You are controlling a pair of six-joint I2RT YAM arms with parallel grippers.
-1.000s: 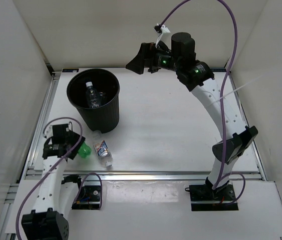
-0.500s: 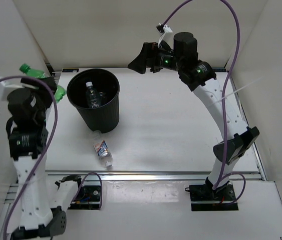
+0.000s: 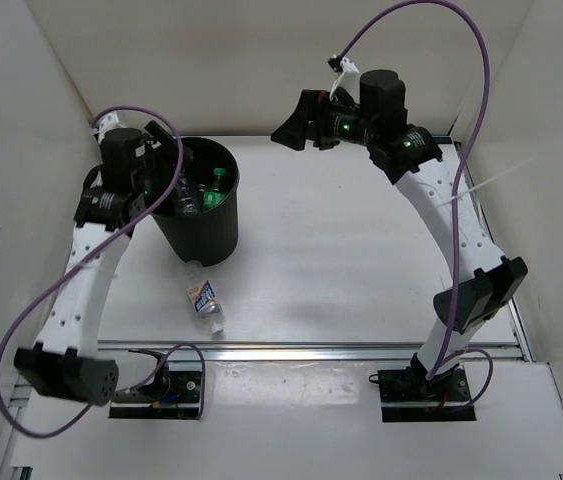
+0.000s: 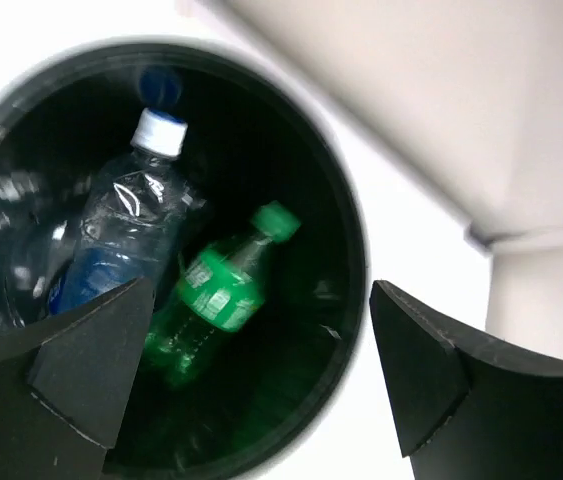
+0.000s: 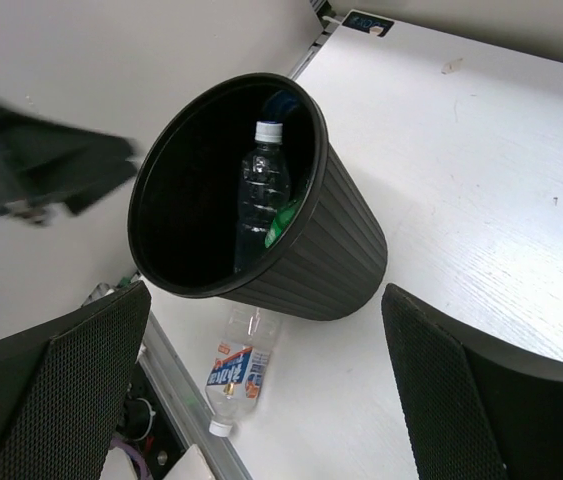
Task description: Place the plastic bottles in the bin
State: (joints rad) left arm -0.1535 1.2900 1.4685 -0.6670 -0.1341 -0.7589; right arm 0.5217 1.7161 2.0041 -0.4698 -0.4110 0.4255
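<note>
Bin (image 3: 204,238): stands upright on the far left part of the surface (image 3: 361,260), mouth open upward.
Green bottle (image 4: 216,295): inside the bin, tilted, cap up, resting against its neighbour.
Blue-label bottle (image 4: 126,235): inside the bin, white cap toward the rim.
Third bottle: a faint, clear, crinkled shape shows at the left of the bin's interior in the left wrist view. It is too blurred to confirm as a bottle.
White-blue label bottle (image 3: 205,304): lies on its side on the surface, just in front of the bin's base, outside it.
Left hand (image 4: 261,350): poised over the bin's mouth, fingers spread wide, nothing between them.
Right hand (image 5: 261,385): raised above the far middle of the surface, facing the bin, fingers apart and empty.
Progress: judged well advanced. At least two bottles are in the bin, possibly three.
Remaining: the bottle on the surface is not yet picked up and is the one clear item left.
</note>
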